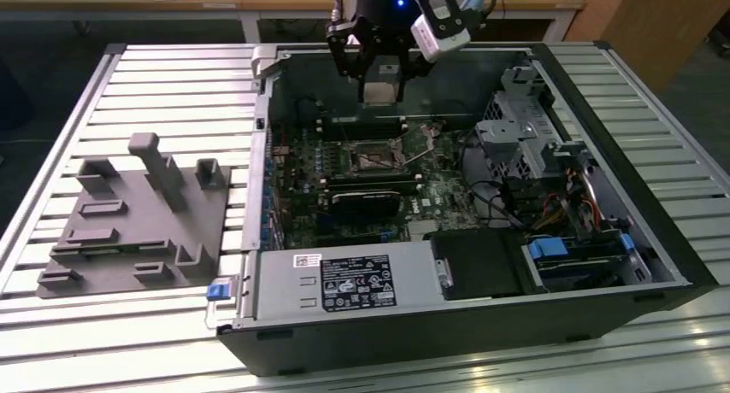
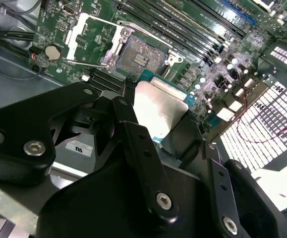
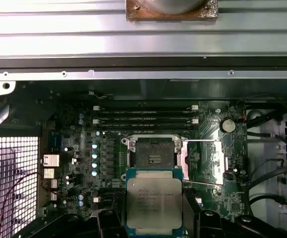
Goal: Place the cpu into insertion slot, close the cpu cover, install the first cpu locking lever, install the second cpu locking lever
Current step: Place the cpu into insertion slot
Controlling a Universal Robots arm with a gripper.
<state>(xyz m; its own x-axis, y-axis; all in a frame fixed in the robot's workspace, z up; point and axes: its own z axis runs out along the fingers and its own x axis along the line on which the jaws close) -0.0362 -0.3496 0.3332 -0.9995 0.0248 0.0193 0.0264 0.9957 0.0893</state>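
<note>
— Where is the cpu (image 3: 153,201)?

— Clamped in the gripper (image 1: 381,94). The fingers (image 3: 107,224) are closed against two opposite edges of the chip. Its silvery face is turned toward the first wrist camera, with a green rim showing around it. In the exterior view it hangs above the far part of the open computer case (image 1: 456,333), clear of the board.

— And the insertion slot (image 3: 153,156)?

— It sits on the motherboard (image 1: 342,229) inside the case. Its dark centre is bare and nothing is seated in it. In both wrist views the chip is near the slot but apart from it.

— The cpu cover (image 2: 75,38)?

— Swung open, lying on the side toward the coin battery (image 2: 52,52). Green board shows through its window. A thin lever rod (image 3: 202,141) runs unlatched alongside it.

— What else does the case hold?

— Long memory slots (image 3: 143,119) run beside the socket. In the exterior view a black card (image 1: 365,207) lies on the socket's near side. A silver power supply box (image 1: 342,282) sits against the near wall. Toward the exterior view's right are a drive cage with blue tabs (image 1: 559,249) and a bundle of cables (image 1: 570,196).

— And outside it?

— The case stands on a slatted metal table (image 1: 171,77). A grey moulded fixture (image 1: 132,222) lies on the slats beside the case, at the exterior view's left.
</note>
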